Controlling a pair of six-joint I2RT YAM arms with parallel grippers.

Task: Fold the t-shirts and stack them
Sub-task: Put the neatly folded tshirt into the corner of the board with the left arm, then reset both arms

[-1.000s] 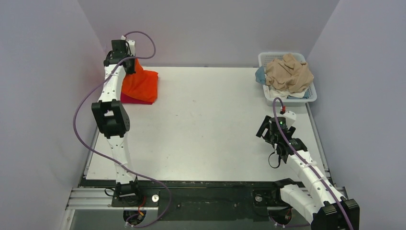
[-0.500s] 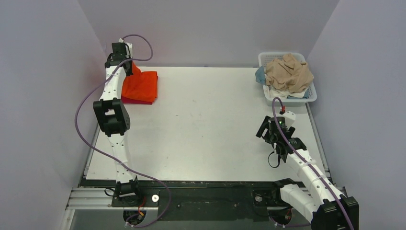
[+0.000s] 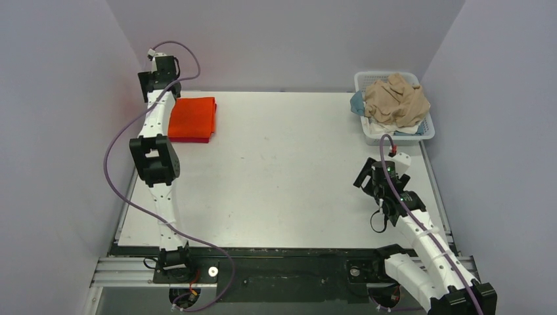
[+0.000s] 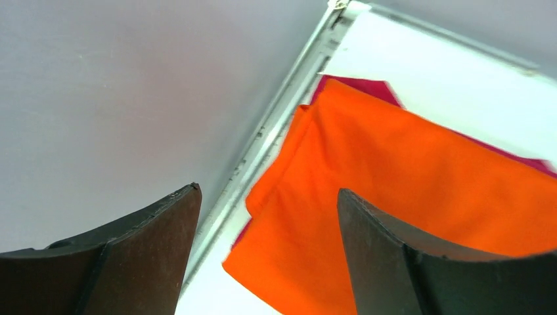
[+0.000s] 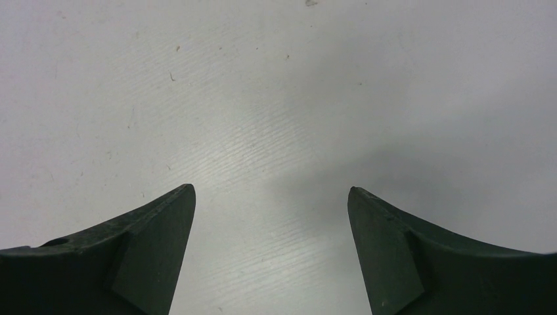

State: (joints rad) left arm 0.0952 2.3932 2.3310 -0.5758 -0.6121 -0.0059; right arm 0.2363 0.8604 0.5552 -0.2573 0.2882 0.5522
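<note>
A folded orange t-shirt (image 3: 192, 117) lies flat at the table's far left corner on top of a magenta one whose edge (image 3: 190, 138) peeks out below it. In the left wrist view the orange t-shirt (image 4: 407, 190) fills the right side, with the magenta t-shirt (image 4: 358, 85) showing at its far corner. My left gripper (image 3: 159, 75) hangs above the stack's far left edge, open and holding nothing. My right gripper (image 3: 369, 180) hovers open over bare table at the right, empty. A tan t-shirt (image 3: 396, 98) is heaped in the basket.
A white basket (image 3: 428, 134) stands at the far right corner, with blue cloth (image 3: 357, 102) at its left side under the tan heap. Grey walls close in on the left, back and right. The table's metal edge rail (image 4: 276, 131) runs beside the stack.
My left gripper has opened and let go of the orange t-shirt, which dropped flat onto the stack; the gripper lifted and moved back. My right arm shifted slightly.
</note>
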